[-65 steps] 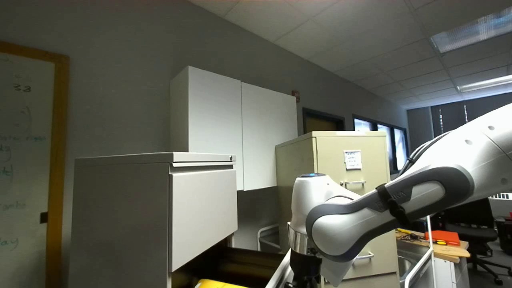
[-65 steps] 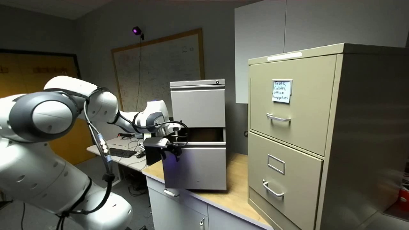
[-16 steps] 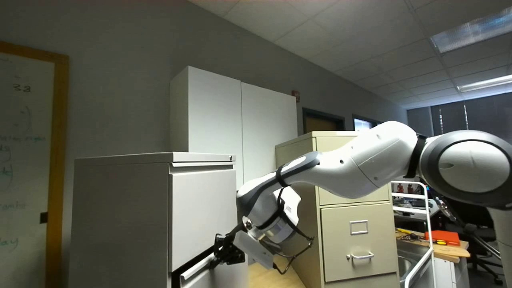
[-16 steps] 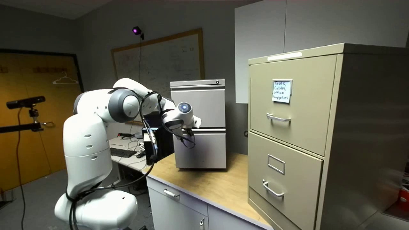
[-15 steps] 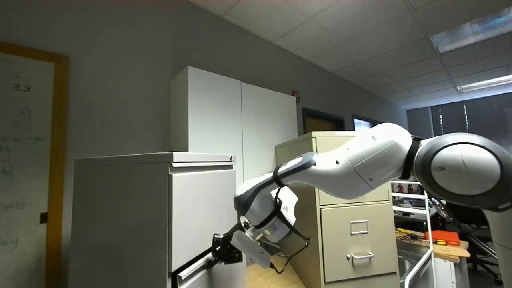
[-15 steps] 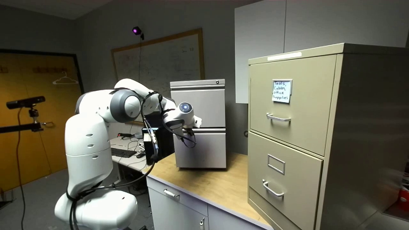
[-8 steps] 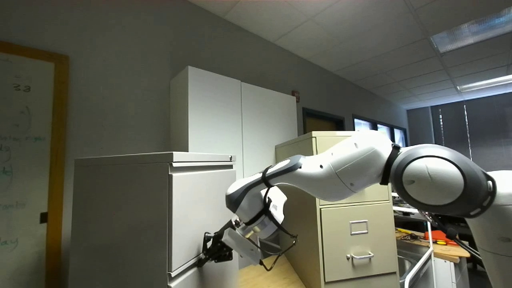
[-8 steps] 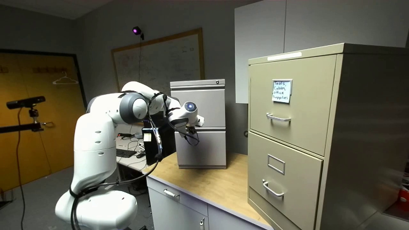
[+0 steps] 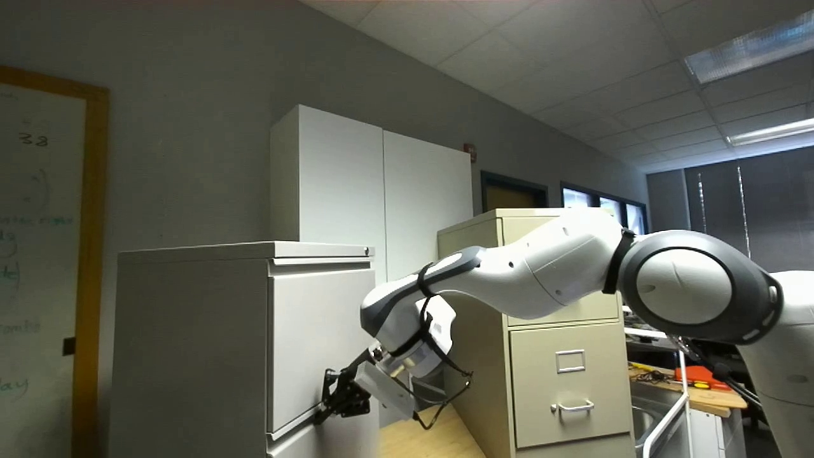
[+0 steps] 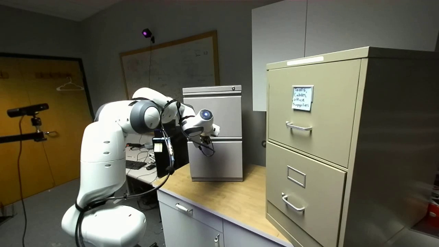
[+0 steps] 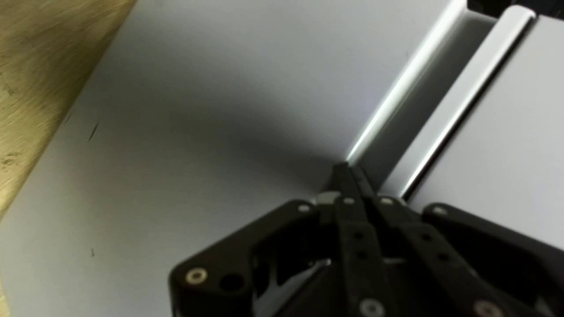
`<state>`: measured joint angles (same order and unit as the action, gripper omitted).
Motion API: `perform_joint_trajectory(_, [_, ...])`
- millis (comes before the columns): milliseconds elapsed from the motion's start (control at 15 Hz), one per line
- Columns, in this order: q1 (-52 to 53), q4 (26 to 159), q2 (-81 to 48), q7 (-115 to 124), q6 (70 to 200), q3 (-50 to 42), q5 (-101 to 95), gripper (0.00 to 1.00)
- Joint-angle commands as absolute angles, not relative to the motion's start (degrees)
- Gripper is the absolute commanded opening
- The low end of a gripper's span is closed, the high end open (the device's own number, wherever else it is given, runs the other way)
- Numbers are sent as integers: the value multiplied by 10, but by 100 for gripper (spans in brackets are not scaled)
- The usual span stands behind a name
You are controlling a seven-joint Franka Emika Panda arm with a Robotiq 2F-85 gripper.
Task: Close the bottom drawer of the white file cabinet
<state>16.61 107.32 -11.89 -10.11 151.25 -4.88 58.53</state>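
The white file cabinet (image 9: 191,343) stands on a wooden counter, its bottom drawer (image 10: 228,161) level with the front above it. No gap into the drawer shows in either exterior view. The fingertips of my gripper (image 9: 320,418) meet the drawer's top lip, just under the upper front. Seen from the wrist, the black gripper (image 11: 352,167) is shut with nothing between its fingers, and its tips appear to touch the bright lip of the bottom drawer (image 11: 176,185). The arm's wrist covers part of the cabinet front in both exterior views. The drawer's contents are hidden.
A beige filing cabinet (image 10: 308,137) with handles stands beside the white one. Above hangs a white two-door cupboard (image 9: 343,184). The wooden counter (image 10: 219,195) runs in front of the white cabinet. A desk with a keyboard (image 10: 134,164) lies behind the arm.
Seconds ago the bottom drawer stood far out, yellow contents showing. It has slid inward with the gripper against it, becoming level with the cabinet front. Over the last half second, almost nothing moved.
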Motion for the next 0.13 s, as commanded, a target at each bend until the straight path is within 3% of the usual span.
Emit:
perform_joint_trajectory(0, [163, 1068, -106, -114, 1521, -50, 595, 0])
perform_joint_trajectory(67, [121, 1079, -98, -98, 1528, -6, 575, 0])
